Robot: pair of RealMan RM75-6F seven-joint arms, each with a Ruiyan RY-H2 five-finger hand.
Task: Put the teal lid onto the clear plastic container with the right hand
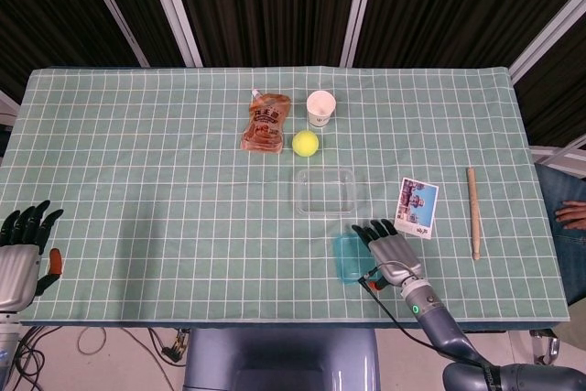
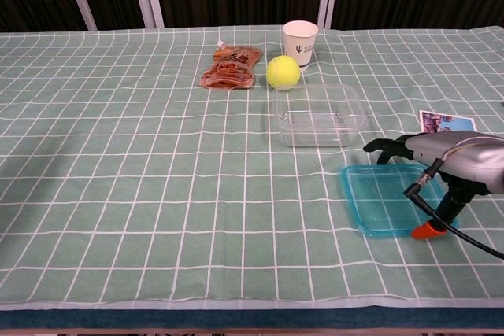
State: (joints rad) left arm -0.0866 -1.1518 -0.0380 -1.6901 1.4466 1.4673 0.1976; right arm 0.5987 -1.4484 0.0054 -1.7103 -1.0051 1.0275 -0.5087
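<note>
Under the right hand lies the teal lid, flat on the checked tablecloth. The hand is palm-down over the lid's right part, its fingers stretched forward past the far edge and its orange-tipped thumb down at the near edge. Whether the hand actually grips the lid cannot be told from either view. Just ahead of the fingertips and slightly to their left stands the clear container, apart from the lid and uncovered. Beyond the container are the yellow ball, the paper cup and the orange pouch. Right of the hand lies a photo card, and further right a wooden stick. The left hand rests well apart at the table's near left corner, released, fingers apart and holding nothing.
</note>
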